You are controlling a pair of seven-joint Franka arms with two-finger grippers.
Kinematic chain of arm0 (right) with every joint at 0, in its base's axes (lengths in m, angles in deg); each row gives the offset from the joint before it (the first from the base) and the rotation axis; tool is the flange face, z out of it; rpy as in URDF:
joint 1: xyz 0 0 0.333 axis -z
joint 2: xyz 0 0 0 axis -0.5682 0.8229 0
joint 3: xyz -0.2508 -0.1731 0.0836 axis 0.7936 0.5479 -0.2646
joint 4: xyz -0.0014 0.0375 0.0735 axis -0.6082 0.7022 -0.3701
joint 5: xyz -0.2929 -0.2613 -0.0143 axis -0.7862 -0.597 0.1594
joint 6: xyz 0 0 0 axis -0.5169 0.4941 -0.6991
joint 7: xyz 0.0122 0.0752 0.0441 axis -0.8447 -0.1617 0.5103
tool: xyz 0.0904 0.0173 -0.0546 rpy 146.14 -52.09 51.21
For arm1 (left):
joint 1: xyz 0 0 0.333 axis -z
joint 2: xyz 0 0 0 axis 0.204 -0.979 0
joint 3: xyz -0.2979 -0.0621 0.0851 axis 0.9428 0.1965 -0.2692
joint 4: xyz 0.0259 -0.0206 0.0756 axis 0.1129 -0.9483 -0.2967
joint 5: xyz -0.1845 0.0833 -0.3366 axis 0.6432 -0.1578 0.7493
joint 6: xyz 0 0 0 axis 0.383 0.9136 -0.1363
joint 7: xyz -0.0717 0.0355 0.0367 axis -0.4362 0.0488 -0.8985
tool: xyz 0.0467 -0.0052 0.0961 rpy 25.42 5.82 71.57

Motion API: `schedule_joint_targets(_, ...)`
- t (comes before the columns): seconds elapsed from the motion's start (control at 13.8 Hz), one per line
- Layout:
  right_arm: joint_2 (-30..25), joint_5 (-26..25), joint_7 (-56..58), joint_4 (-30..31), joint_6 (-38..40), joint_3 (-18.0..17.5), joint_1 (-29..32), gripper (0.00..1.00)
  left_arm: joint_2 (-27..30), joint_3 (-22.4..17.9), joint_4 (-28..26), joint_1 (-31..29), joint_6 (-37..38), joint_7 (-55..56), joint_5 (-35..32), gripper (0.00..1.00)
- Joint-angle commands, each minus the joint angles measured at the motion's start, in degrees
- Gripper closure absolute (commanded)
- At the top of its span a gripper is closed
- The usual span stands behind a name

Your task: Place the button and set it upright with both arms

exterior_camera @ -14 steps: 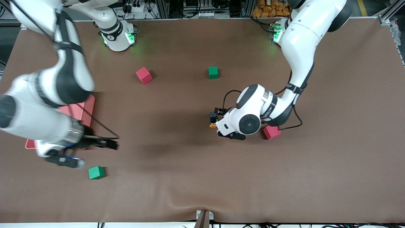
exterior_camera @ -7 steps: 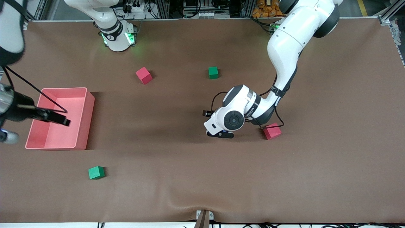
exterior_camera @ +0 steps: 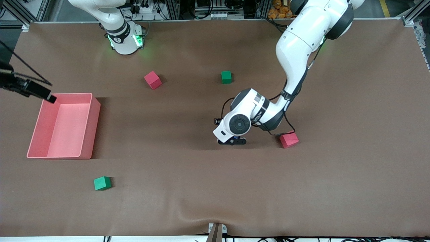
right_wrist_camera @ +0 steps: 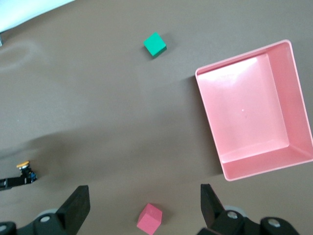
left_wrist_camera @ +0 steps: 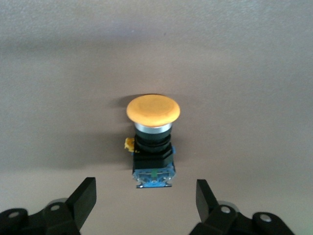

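Note:
The button lies on its side on the brown table in the left wrist view, with its orange cap [left_wrist_camera: 152,108] pointing away from the gripper and its black body [left_wrist_camera: 153,155] with a bluish end toward it. My left gripper [left_wrist_camera: 146,198] is open, one finger on each side just short of the bluish end, touching nothing. In the front view the left gripper [exterior_camera: 231,140] is low near the table's middle and hides the button. The right wrist view shows the button [right_wrist_camera: 24,169] small and far off. My right gripper [right_wrist_camera: 144,203] is open and empty, high over the pink bin's corner [exterior_camera: 48,97].
A pink bin [exterior_camera: 95,111] sits at the right arm's end, also in the right wrist view [right_wrist_camera: 205,98]. Red cubes [exterior_camera: 153,80] [exterior_camera: 289,139] and green cubes [exterior_camera: 226,77] [exterior_camera: 102,183] lie scattered; one red cube is beside the left arm's elbow.
The left gripper has slid toward the right arm's end, covering the button in the front view. The right arm has swung up and away, uncovering the bin.

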Motion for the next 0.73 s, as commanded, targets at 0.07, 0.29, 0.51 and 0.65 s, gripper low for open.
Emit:
schedule_joint_targets(0.07, -6.69, -3.04, -1.65, 8.46, -2.06, -4.84, 1.78, 0.00, -0.87, -1.11, 1.49, 1.12, -1.86, 0.51, 1.01, 0.10)
schedule_joint_targets(0.29, -3.98, -6.04, -0.86, 2.33, -0.75, -5.20, 1.78, 0.00, -1.66, -1.29, 1.40, 1.30, -1.95, 0.08, 1.01, 0.11)
schedule_joint_targets(0.51, -2.12, -6.04, -0.68, -1.56, 3.82, -5.12, 1.87, 0.00, -2.10, -1.29, 1.40, 1.30, -2.13, -1.41, 0.92, 0.22)
schedule_joint_targets(0.65, -2.21, -5.95, -0.60, -1.56, 3.92, -5.03, 1.86, 0.00, -2.10, -1.29, 1.31, 1.21, -2.13, -1.68, 0.92, 0.22)
